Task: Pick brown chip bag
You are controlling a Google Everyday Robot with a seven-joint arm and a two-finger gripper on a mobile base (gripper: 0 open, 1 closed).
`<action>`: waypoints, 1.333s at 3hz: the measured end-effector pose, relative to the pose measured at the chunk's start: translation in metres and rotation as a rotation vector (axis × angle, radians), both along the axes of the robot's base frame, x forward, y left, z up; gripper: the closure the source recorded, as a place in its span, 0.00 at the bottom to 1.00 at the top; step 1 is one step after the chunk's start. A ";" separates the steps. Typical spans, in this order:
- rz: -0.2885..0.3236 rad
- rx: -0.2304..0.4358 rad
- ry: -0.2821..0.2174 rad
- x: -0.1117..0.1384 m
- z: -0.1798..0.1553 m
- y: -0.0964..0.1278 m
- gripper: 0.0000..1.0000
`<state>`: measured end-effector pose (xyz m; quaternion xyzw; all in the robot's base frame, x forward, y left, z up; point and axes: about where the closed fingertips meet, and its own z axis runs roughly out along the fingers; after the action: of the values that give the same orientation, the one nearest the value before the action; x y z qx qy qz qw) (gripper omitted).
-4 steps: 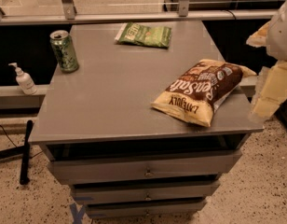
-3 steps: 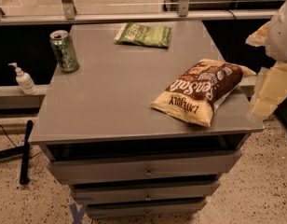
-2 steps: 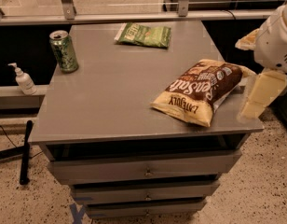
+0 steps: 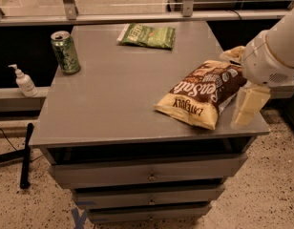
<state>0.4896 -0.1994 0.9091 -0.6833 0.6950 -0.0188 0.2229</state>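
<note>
Straddling the right end of the brown bag (image 4: 204, 92), end effector (image 4: 238, 80) is open. Its two pale fingers are spread well apart, one (image 4: 231, 54) at the bag's far side, the other (image 4: 246, 107) at its near side by the front right corner of the surface (image 4: 113, 94). Contact with the bag: cannot tell. White arm (image 4: 276, 46) enters from the right.

Brown bag lies puffy on the right part of the surface, its pale yellow end toward the front edge. Green bag (image 4: 148, 35) lies flat at the back, well apart. Green can (image 4: 65, 52) stands upright at back left. Drawers (image 4: 149, 173) sit below the surface. Pump bottle (image 4: 24, 81) stands on a ledge to the left.
</note>
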 end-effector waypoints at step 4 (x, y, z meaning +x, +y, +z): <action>0.191 0.102 -0.038 0.042 -0.050 0.036 0.41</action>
<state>0.5317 -0.1632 0.8588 -0.7336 0.6226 0.0248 0.2714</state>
